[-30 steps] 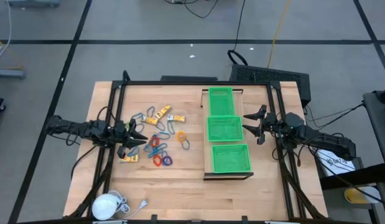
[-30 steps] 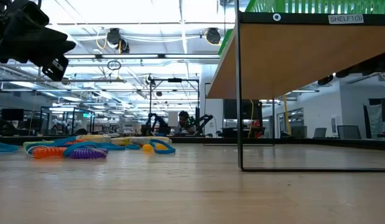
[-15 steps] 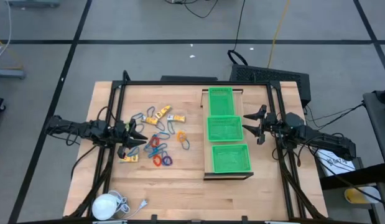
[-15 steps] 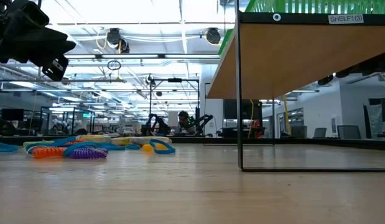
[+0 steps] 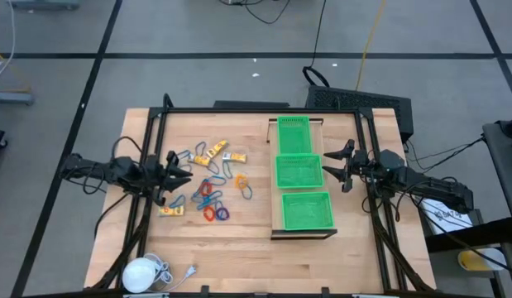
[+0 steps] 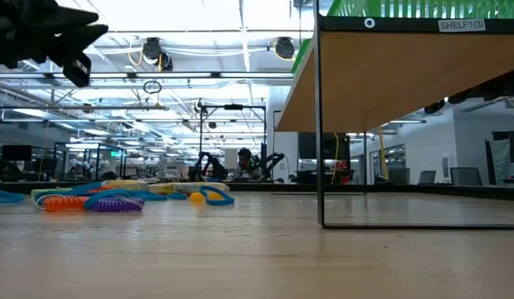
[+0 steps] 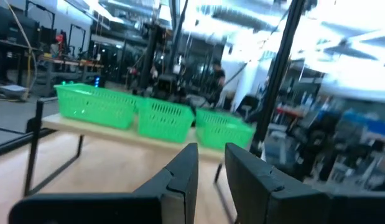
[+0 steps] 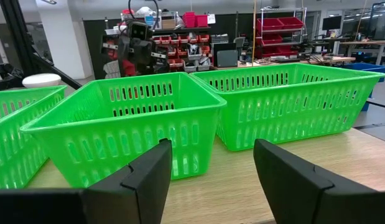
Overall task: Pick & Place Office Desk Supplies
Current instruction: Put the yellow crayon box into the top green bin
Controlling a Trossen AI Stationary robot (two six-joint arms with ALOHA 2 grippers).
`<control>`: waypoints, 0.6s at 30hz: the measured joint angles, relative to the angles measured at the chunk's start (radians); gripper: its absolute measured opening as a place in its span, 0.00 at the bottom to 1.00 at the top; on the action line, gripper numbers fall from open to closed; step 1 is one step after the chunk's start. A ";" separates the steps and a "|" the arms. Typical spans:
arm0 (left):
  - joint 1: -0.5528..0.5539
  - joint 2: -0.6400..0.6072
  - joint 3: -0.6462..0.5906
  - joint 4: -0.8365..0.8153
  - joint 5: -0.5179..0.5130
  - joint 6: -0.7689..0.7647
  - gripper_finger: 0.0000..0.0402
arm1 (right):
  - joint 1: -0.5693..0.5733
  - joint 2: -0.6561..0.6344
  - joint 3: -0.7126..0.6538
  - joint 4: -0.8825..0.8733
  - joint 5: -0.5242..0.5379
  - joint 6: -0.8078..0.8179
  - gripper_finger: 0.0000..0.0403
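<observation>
Left gripper (image 5: 179, 175) of mine has lifted since half a second ago; it was low over the supplies, and now it hangs above the left fringe of the pile. Its fingers (image 7: 183, 177) stand slightly apart with nothing between them, so I judge no pick has been made.

The office desk supplies (image 5: 208, 182) lie loose on the left half of the table (image 5: 239, 257): yellow packets (image 5: 232, 156) nearest the back edge, blue clips (image 5: 200, 151) beside them, and coloured rings (image 5: 216, 213) toward the front. One more yellow packet (image 5: 171, 210) sits just below my gripper. All of it is unmoved.

My right gripper (image 5: 338, 163) waits, fingers spread wide and empty, at the right edge of the shelf that carries the three green baskets (image 5: 299, 170). Those baskets appear empty, so the sorting looks barely started. I probably need a fresh descent onto one piece.
</observation>
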 joint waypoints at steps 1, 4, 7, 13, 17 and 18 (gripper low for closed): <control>0.000 0.000 0.000 0.007 0.001 -0.010 0.22 | 0.000 0.000 0.000 0.000 0.000 0.000 0.54; 0.000 0.000 0.000 0.024 0.000 -0.012 0.22 | 0.000 0.000 0.000 0.000 0.000 0.000 0.54; 0.000 0.000 0.000 0.009 0.007 -0.011 0.22 | 0.000 0.000 0.000 0.000 0.000 0.000 0.54; 0.000 0.046 0.033 0.009 -0.048 -0.127 0.22 | 0.000 0.000 0.000 0.000 0.000 0.000 0.54; 0.000 0.203 0.126 -0.011 -0.071 -0.192 0.22 | 0.000 0.000 0.000 0.000 0.000 0.000 0.54; 0.000 0.253 0.157 -0.020 -0.070 -0.197 0.22 | 0.000 0.000 0.000 0.000 0.000 0.000 0.54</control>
